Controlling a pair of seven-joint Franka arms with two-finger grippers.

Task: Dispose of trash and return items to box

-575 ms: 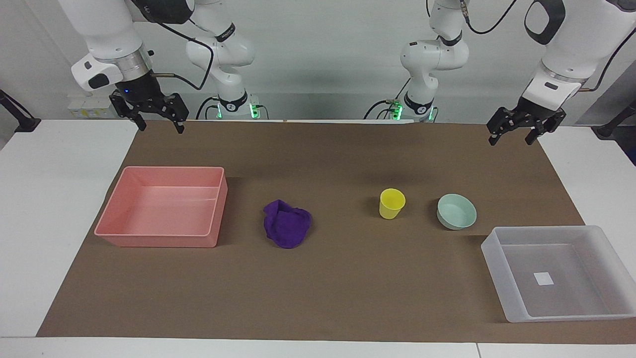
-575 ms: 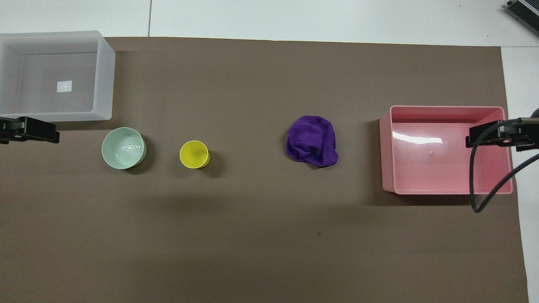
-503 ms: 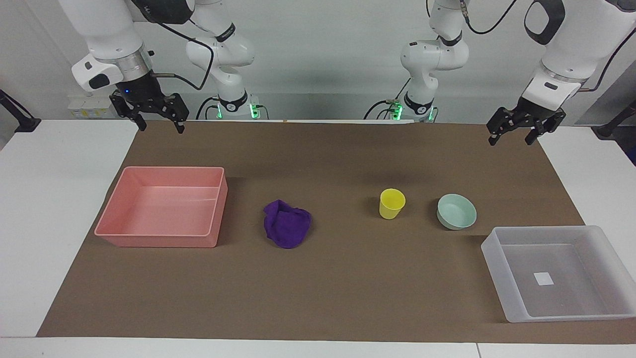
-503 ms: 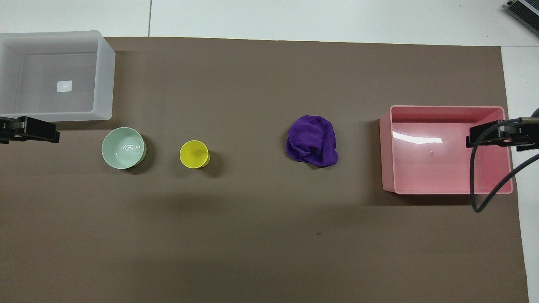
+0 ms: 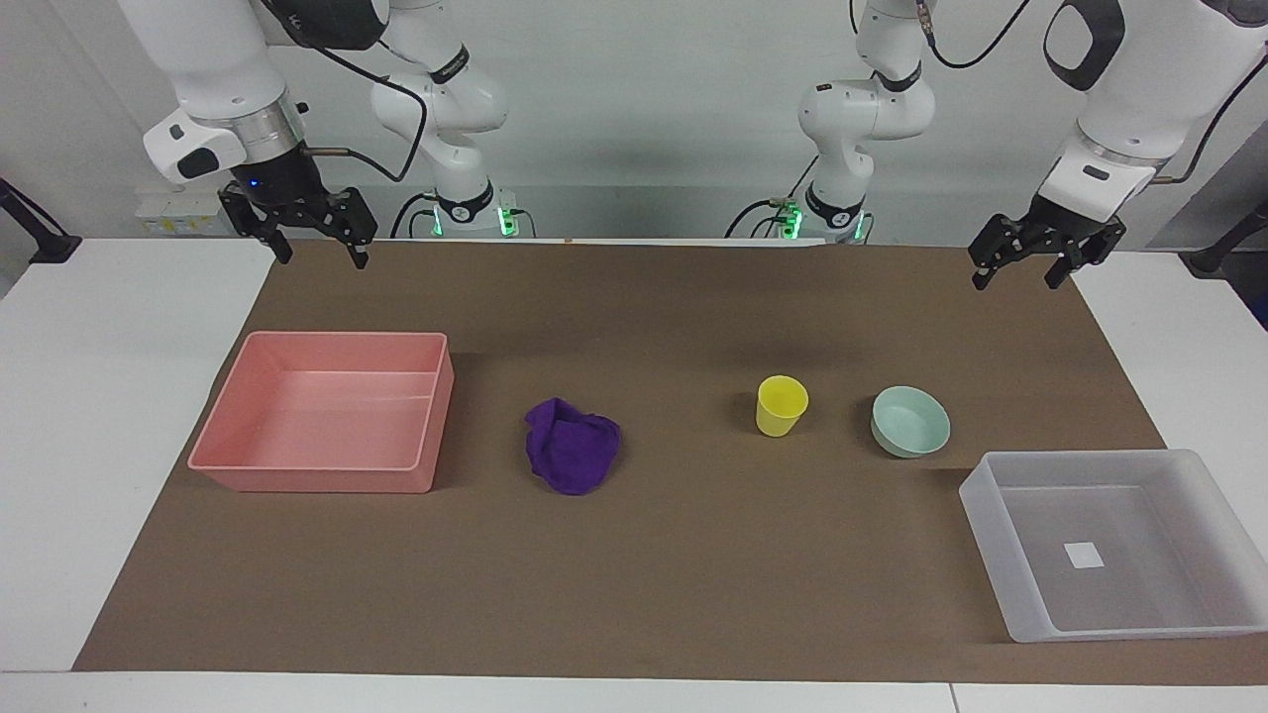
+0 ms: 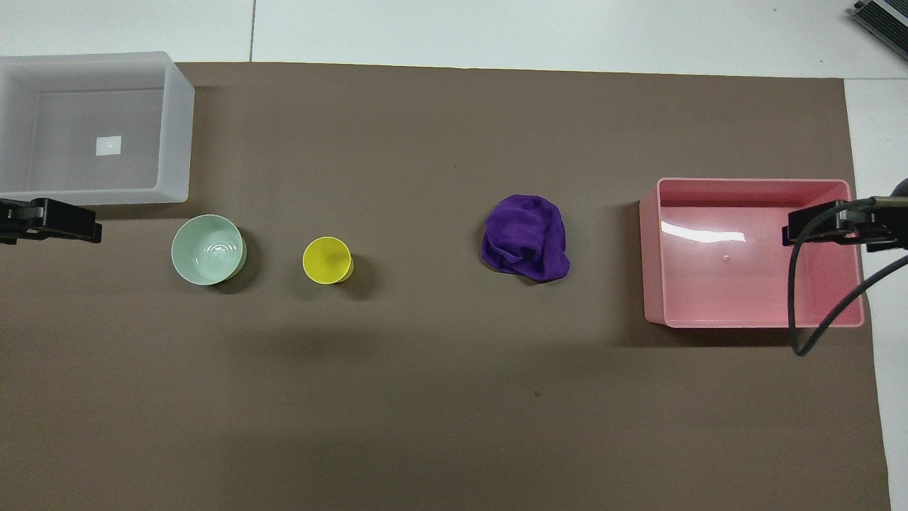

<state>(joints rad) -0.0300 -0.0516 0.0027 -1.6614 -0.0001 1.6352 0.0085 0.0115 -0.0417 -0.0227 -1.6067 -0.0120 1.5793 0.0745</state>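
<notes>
Grippers hang high and open at the robots' edge: right gripper [image 5: 314, 245] above the pink tray [image 5: 297, 475], left gripper [image 5: 1024, 267] near the bowl [image 5: 912, 426]. Farther out sit cup [image 5: 781, 406], purple cloth [image 5: 572, 458], then the box [image 5: 1020, 604]. Best descend straight over the cloth and pinch its crown.

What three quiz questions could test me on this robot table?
1. True or false: the cup sits in the box.
2. Which lies nearer the pink tray: A cloth, B bowl, C cup?
3. Fill in: both claws, left claw and right claw, are ____.

Key: 1 false, it stands on the mat beside the bowl. 2 A. 3 open, holding nothing.
</notes>
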